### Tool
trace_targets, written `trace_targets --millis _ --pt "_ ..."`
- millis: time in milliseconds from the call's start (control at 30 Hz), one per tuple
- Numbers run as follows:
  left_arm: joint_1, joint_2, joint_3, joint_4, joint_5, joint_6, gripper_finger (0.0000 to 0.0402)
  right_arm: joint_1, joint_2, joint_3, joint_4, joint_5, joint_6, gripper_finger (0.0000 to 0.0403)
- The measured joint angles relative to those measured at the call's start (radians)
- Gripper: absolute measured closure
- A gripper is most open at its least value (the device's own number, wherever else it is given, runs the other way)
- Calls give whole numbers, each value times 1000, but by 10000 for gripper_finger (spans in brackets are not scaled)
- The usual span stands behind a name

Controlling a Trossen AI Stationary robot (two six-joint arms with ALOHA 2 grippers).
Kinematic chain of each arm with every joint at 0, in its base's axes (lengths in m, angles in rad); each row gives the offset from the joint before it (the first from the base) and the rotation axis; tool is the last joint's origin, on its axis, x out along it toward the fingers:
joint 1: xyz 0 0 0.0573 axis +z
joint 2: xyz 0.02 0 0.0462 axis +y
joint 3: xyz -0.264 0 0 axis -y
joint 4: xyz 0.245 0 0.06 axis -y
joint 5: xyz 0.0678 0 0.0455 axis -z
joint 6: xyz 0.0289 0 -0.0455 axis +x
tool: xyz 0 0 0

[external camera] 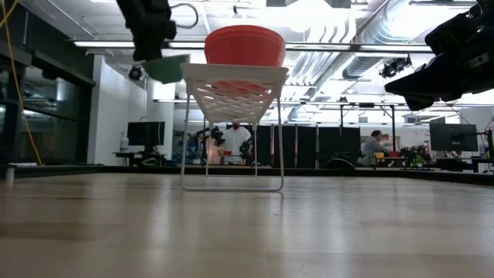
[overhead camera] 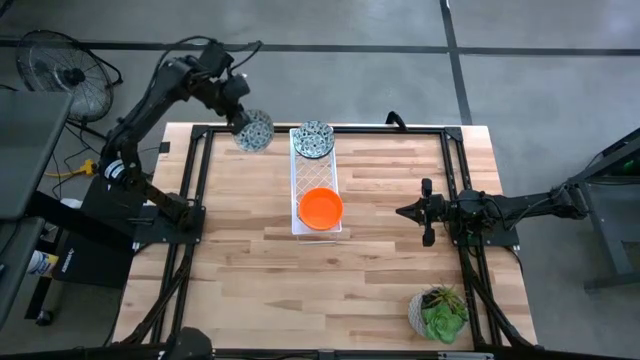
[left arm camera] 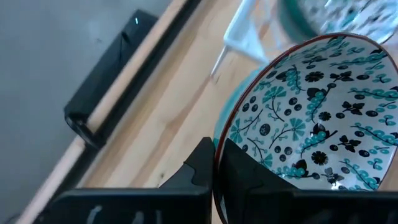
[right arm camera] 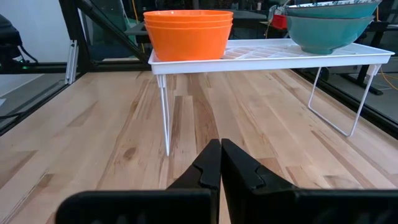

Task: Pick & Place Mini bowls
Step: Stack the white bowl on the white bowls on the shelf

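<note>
My left gripper is shut on one patterned mini bowl, held in the air over the table's far edge, just left of the white tray's far end. The bowl's whitish inside with its grey-green pattern fills the right part of the left wrist view. The white lattice tray stands on wire legs. It carries more patterned bowls at its far end and stacked orange-red bowls at its near end. My right gripper hovers shut to the right of the tray, touching nothing. My left gripper pinches the patterned bowl's rim, with one finger inside the bowl and the other finger on its outer wall. The bowl is lifted clear of table and tray and hangs tilted below the fingers.
A pale pot with a green plant stands at the table's near right corner. Black frame rails run along both table sides. Bare wood lies in front of the tray. A fan stands off the table, far left. People sit in the room behind.
</note>
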Motion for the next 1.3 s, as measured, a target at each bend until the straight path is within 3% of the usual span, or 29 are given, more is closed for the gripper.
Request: trace_targets --millis 467,1033,1300 --pt "-117 115 220 -19 0 -66 398 0 0 0 0 0 0 402" --pt "-211 270 374 -2 12 -95 398 0 0 0 0 0 0 402" --pt "-239 291 397 102 52 -119 398 0 0 0 0 0 0 402"
